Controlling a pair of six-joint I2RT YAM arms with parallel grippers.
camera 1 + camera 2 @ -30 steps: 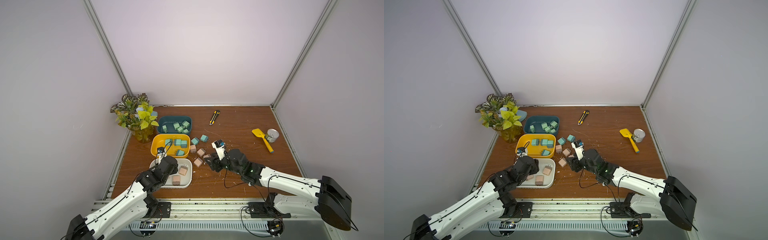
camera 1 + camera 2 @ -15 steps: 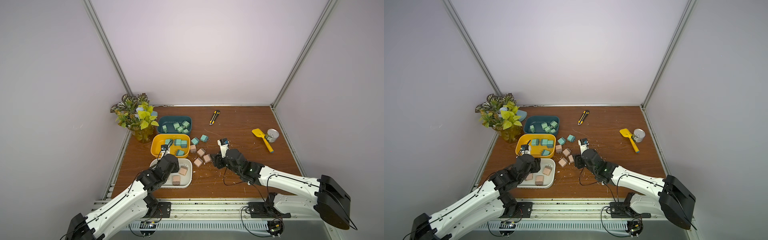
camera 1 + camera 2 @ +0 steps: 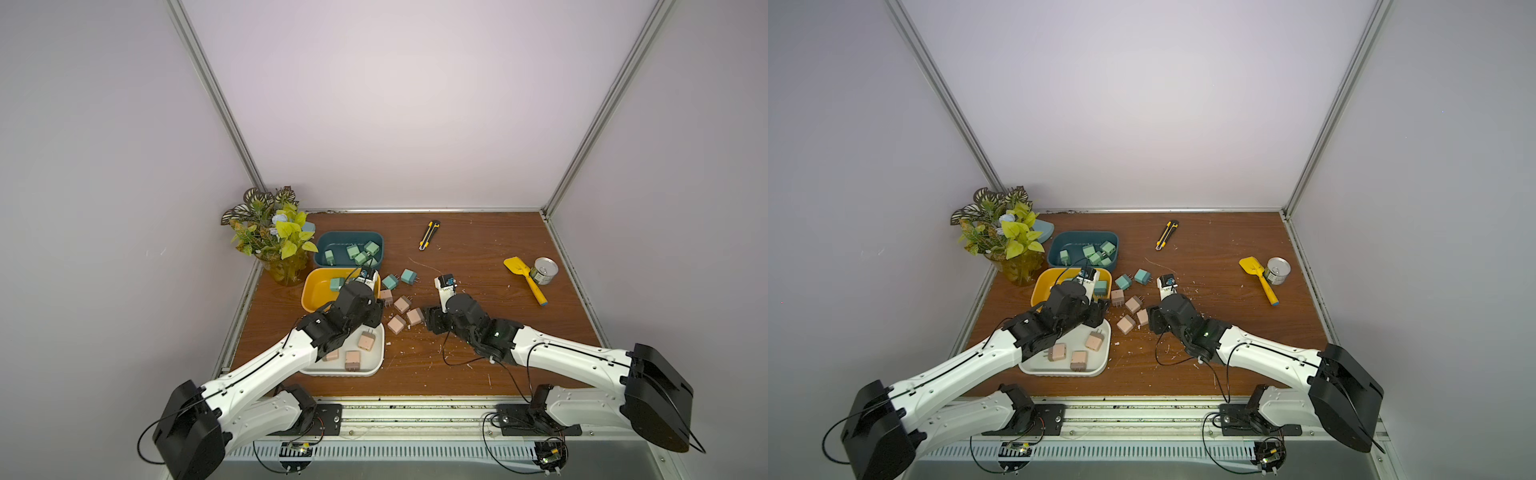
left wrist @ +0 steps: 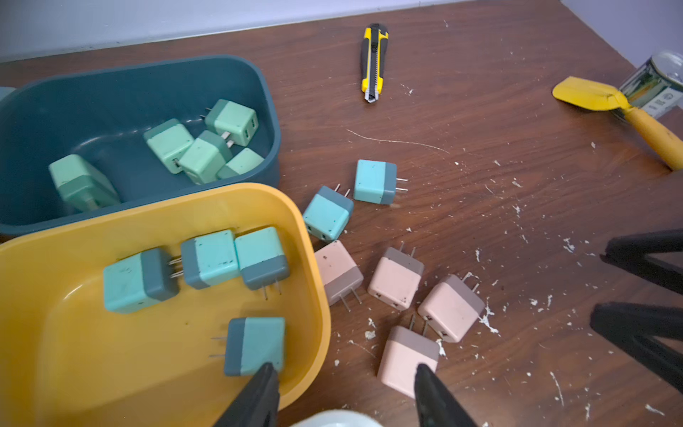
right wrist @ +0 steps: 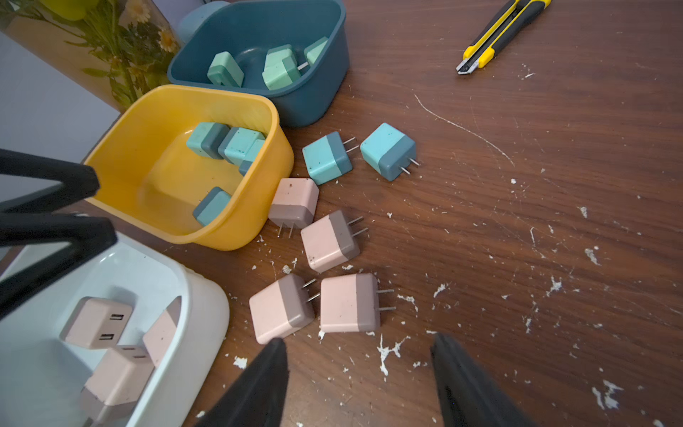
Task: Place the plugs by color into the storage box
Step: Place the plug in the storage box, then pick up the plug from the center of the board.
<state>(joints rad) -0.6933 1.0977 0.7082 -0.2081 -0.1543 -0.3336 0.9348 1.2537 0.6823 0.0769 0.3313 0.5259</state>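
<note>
Left claw (image 4: 344,369) has swung over the rim of the yellow bin (image 5: 207,92), spread and empty (right claw (image 5: 358,342) too, widening near that bin): four pink plugs (image 5: 349,303) beside it await sorting

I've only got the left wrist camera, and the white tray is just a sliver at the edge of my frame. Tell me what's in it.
Observer: The white tray holds three pink plugs, as far as a top view shows.
Operator: Say whether anything hides part of it.
Observer: Yes. The left arm reaches over its left side in both top views, so that part of the floor is hidden.
Operator: Name what stands beyond the yellow bin, outside my frame.
Observer: A leafy plant in a yellowish vase, close beside the yellow bin.
</note>
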